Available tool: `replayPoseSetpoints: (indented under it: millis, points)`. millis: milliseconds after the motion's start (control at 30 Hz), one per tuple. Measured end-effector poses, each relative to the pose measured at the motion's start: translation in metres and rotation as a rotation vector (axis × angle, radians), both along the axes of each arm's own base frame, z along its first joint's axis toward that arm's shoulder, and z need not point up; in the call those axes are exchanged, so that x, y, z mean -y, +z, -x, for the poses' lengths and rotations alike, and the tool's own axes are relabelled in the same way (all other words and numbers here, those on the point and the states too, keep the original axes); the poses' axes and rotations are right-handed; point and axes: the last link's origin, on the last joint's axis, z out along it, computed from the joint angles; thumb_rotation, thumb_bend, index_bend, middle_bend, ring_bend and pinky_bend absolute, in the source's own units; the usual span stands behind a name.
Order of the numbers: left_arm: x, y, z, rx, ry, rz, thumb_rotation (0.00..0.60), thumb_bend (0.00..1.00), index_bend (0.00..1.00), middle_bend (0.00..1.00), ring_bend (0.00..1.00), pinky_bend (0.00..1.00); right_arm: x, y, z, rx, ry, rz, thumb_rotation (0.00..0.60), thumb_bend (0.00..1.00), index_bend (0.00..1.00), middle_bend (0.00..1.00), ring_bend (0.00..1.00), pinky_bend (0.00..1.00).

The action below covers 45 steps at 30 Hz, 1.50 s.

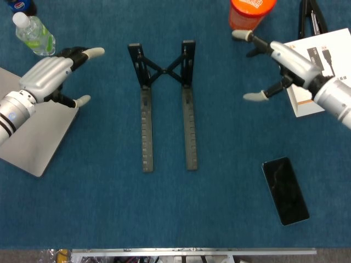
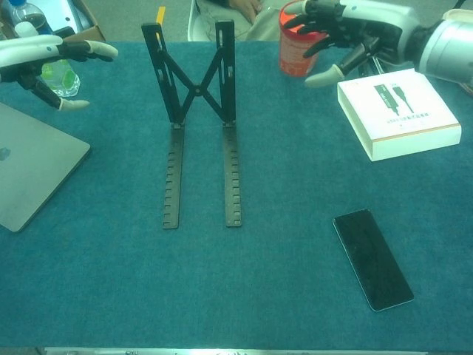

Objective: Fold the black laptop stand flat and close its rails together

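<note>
- The blue table (image 1: 109, 208) holds everything, and a grey laptop (image 1: 38, 137) lies at its left edge.
- The black laptop stand (image 1: 164, 104) sits in the middle of the table. Its two rails lie side by side but apart, joined by a cross brace at the far end, which stands up in the chest view.
- Your left hand (image 1: 46, 76) hovers over the laptop's corner, well left of the stand. Its fingers are spread wide and hold nothing.
- Your right hand (image 1: 277, 60) hovers near the white box (image 1: 323, 66) and orange cup (image 1: 249, 13). Its fingers are spread too, with nothing in them.
- I think the folding has not begun. Next, bring both hands in, then fold the upright frame down flat onto the rails.
</note>
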Motion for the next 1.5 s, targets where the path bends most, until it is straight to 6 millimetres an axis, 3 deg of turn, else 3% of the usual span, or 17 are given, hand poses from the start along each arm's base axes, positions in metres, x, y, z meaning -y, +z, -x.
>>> replayPoseSetpoints:
  millis: [433,700,1067,1500]
  points:
    - [0.002,0.013,0.004,-0.008,0.012,-0.029,0.600,0.32,0.06,0.08,0.00,0.00,0.015,-0.038,-0.034,0.044,0.015,-0.035,0.600,0.09,0.00,0.09,0.01,0.18]
    - [0.005,0.019,0.010,-0.008,0.025,-0.041,0.600,0.32,0.06,0.08,0.00,0.00,0.011,-0.054,-0.048,0.042,0.044,-0.081,0.600,0.09,0.00,0.09,0.01,0.18]
    - [0.007,0.022,0.013,-0.005,0.030,-0.046,0.600,0.32,0.06,0.08,0.00,0.00,-0.021,-0.053,-0.040,0.010,0.102,-0.162,0.600,0.09,0.00,0.09,0.01,0.18]
    - [0.012,0.027,0.013,0.002,0.026,-0.056,0.600,0.32,0.06,0.08,0.00,0.00,-0.055,-0.035,-0.016,-0.037,0.126,-0.209,0.600,0.09,0.00,0.09,0.01,0.18]
